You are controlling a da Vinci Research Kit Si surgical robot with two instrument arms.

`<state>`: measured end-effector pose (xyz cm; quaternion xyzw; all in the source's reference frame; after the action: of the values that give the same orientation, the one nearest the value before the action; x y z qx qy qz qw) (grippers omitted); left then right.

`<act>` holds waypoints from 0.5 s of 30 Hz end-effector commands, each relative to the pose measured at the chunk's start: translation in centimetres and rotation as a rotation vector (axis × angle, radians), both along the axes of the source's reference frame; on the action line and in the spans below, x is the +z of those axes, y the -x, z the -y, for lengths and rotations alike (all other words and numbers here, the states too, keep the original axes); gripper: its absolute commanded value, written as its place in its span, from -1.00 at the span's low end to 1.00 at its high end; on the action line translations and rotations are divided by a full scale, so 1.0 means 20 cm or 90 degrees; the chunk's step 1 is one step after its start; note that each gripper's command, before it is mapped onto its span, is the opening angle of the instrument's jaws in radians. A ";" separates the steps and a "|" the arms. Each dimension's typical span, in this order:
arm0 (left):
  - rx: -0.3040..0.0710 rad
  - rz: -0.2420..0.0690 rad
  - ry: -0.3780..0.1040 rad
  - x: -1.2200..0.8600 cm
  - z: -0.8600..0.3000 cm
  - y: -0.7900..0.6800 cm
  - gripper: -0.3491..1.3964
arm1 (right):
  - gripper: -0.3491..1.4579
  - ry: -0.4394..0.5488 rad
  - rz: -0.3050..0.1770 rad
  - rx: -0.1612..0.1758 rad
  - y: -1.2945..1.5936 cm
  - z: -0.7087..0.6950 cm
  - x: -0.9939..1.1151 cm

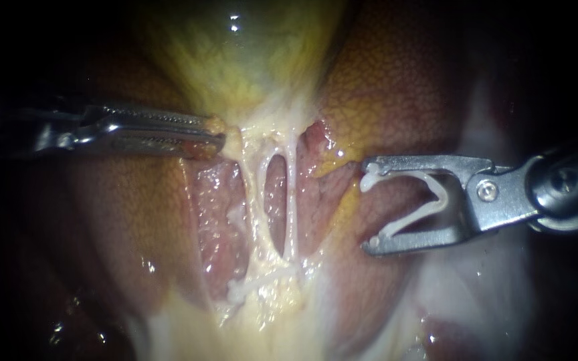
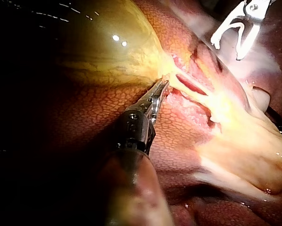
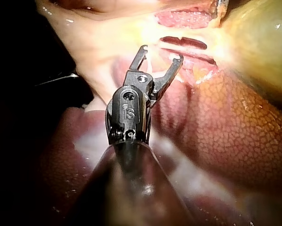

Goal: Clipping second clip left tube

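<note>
Left instrument (image 1: 217, 138): jaws clenched on the gallbladder (image 1: 249, 67) at its pale neck, just above the tubes.
Right instrument (image 1: 368, 206): jaws spread wide, grasping a white clip (image 1: 429, 197) from both sides, its mouth facing the tubes.
Left tube (image 1: 250, 194): stretched beside the right tube (image 1: 292, 200), with a slit between them. The clip is well apart, over the liver (image 1: 396, 87).
Endoscope: both tubes side by side.
Left wrist only: the gallbladder's swollen body beyond its jaws.
Right wrist only: its jaws from behind, tips near the slit.
</note>
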<state>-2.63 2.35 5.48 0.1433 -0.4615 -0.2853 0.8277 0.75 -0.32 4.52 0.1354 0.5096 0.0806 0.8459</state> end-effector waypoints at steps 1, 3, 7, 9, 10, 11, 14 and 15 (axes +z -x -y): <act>0.000 0.000 0.000 0.000 0.000 0.000 -1.00 | -0.06 0.000 0.000 0.000 0.000 0.000 0.000; 0.000 0.000 0.000 -0.001 0.000 0.000 -1.00 | -0.06 0.000 0.000 0.000 0.000 0.000 0.000; 0.001 0.001 -0.003 -0.006 0.000 -0.002 -1.00 | -0.06 -0.001 -0.001 -0.001 0.000 0.000 0.000; 0.002 0.002 -0.007 -0.011 -0.001 -0.003 -1.00 | -0.06 -0.001 -0.002 -0.002 0.000 0.000 0.000; 0.002 0.003 -0.008 -0.014 -0.002 -0.004 -1.00 | -0.07 -0.001 -0.002 -0.002 0.000 0.000 0.000; 0.004 0.005 -0.011 -0.016 -0.002 -0.006 -1.00 | -0.07 -0.001 -0.002 -0.002 0.000 0.000 0.000; -0.003 0.001 -0.011 -0.025 -0.005 -0.011 -1.00 | -0.07 -0.001 -0.002 -0.003 0.000 0.000 0.000; -0.006 0.001 -0.011 -0.028 -0.006 -0.012 -1.00 | -0.07 -0.001 -0.002 -0.003 0.000 0.000 0.000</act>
<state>-2.35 2.49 4.85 0.1471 -0.4611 -0.2951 0.8238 0.75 -0.32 4.52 0.1376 0.5108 0.0792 0.8449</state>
